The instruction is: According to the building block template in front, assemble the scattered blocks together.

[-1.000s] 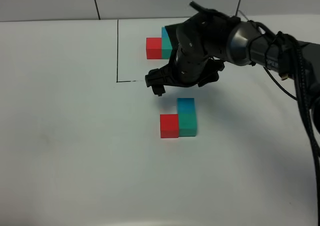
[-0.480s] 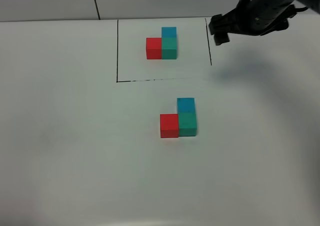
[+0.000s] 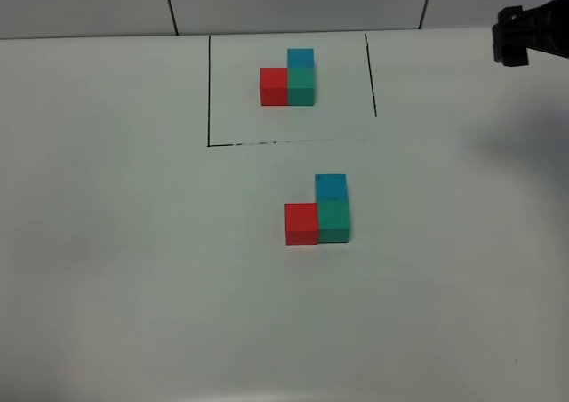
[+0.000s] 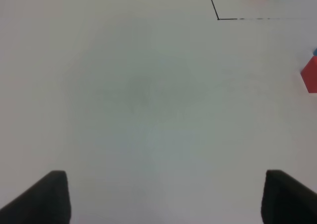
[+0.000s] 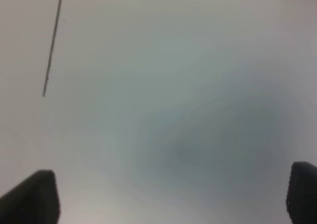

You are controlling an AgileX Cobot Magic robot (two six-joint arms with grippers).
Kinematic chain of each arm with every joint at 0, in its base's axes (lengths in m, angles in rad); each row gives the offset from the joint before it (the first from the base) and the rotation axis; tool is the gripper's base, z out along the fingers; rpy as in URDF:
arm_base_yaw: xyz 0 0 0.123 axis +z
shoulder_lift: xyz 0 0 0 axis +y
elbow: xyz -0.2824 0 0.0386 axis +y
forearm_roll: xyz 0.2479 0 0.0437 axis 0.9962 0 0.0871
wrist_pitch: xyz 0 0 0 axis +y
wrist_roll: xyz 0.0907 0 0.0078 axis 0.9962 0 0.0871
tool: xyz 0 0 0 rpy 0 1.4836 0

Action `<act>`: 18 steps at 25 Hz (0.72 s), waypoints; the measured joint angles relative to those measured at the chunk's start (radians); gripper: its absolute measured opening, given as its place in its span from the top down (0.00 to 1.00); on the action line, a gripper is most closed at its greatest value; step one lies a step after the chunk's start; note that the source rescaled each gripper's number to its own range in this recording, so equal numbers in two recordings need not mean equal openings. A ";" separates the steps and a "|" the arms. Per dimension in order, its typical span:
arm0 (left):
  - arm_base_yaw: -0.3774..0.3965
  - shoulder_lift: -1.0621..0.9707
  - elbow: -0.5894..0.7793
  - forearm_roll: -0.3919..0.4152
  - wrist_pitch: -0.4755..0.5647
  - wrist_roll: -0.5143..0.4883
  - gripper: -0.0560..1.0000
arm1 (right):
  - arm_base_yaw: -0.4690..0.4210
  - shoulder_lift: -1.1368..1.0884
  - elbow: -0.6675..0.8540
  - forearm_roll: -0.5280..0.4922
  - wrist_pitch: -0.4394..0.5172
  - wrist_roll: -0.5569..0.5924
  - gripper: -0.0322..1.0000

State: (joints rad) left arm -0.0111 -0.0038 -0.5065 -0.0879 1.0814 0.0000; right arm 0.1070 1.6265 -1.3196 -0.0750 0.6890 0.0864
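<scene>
Exterior high view: only a dark bit of the right tool (image 3: pixel 514 39) shows, at the far right edge of the counter (image 3: pixel 133 242), well away from every cube and holding nothing. In the right wrist view its two fingertips (image 5: pixel 32 196) sit at opposite corners of the picture, spread wide over bare counter, with one thin black line (image 5: pixel 52 43) off to the side. The left arm is out of the high view; its wrist camera shows the left tool (image 4: pixel 163 196) spread as well, tips far apart, nothing between them, hanging over plain white surface.

The building block template (image 3: pixel 288 77) sits at the back of the counter inside a drawn black outline (image 3: pixel 209 91): a red cube touching a teal-green one, with a blue cube touching the teal-green one on its far side, making an L.

The scattered blocks (image 3: pixel 318 211) lie nearer the front, outside the outline and just right of the middle. They are pressed together in the same L: red on the left, teal-green beside it, blue behind the teal-green. Both trios show only at the edge of the left wrist view.
</scene>
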 joint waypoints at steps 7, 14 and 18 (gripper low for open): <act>0.000 0.000 0.000 0.000 0.000 0.000 0.23 | -0.029 -0.190 0.089 -0.081 -0.012 0.000 0.00; 0.000 0.000 0.000 0.000 0.000 0.000 0.23 | -0.029 -0.415 0.228 -0.076 -0.017 0.000 0.00; 0.000 0.000 0.000 0.000 0.000 0.000 0.23 | -0.029 -0.583 0.372 -0.075 -0.054 0.000 0.00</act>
State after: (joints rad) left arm -0.0111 -0.0038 -0.5065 -0.0879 1.0814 0.0000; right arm 0.0777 1.0436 -0.9481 -0.1497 0.6353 0.0860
